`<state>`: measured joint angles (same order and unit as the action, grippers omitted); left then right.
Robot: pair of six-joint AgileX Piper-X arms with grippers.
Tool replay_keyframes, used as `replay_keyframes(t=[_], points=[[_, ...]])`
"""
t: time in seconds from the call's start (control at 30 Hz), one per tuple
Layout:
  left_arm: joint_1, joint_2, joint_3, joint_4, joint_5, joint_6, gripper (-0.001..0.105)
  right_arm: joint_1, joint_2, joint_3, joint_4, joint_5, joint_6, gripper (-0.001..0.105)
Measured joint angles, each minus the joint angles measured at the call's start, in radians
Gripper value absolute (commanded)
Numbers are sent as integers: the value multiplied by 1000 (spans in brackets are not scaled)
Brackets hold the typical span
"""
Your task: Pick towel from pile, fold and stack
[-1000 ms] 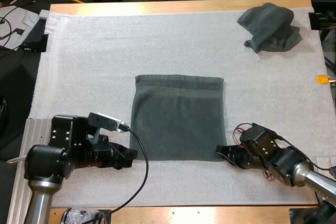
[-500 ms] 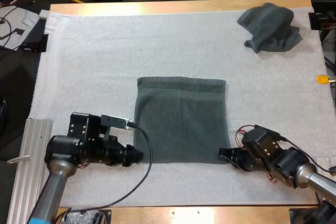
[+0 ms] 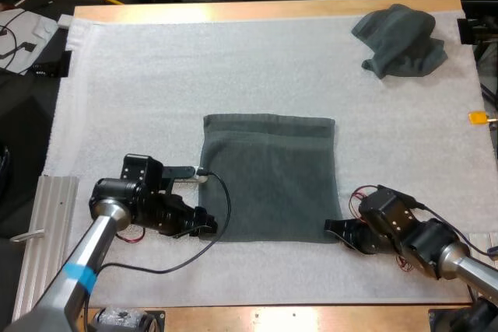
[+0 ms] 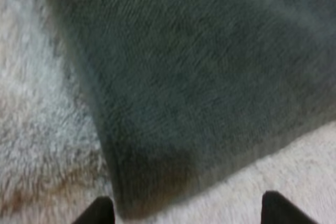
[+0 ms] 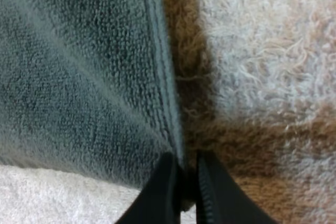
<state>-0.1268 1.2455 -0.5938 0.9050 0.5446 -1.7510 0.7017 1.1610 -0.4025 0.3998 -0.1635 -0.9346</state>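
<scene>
A dark grey-green towel (image 3: 268, 176) lies flat in the middle of the white mat. My left gripper (image 3: 207, 228) is at its near left corner. In the left wrist view the towel's corner (image 4: 157, 182) lies between the two spread fingertips (image 4: 98, 211), so my left gripper (image 4: 186, 214) is open. My right gripper (image 3: 333, 228) is at the near right corner. In the right wrist view its fingers (image 5: 160, 195) are pinched on the towel's hemmed edge (image 5: 163, 77), so my right gripper (image 5: 185, 195) is shut on it. A crumpled towel (image 3: 401, 40) sits at the mat's far right corner.
The white mat (image 3: 140, 91) covers most of the wooden table (image 3: 233, 10). A ribbed metal rail (image 3: 47, 223) runs along the near left edge. Cables and clutter lie beyond the table's far left corner.
My left arm has swung right and forward, bringing its gripper up to the towel's near left corner. The flat towel shifted slightly. The right gripper has stayed at its corner.
</scene>
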Motion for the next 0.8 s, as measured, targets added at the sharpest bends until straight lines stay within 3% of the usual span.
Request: replay_keyframes(t=[0.17,0.57,0.67,0.8], points=[[0,101,0,-43,0,-6,55,0,-2,0,1,0,0,0],[0,160,0,-43,75,-6,53,0,-2,0,6,0,0,0],[0,167,0,-43,81,-6,39,0,-2,0,8,0,0,1],[0,167,0,-41,83,-6,9,0,-2,0,8,0,0,0]])
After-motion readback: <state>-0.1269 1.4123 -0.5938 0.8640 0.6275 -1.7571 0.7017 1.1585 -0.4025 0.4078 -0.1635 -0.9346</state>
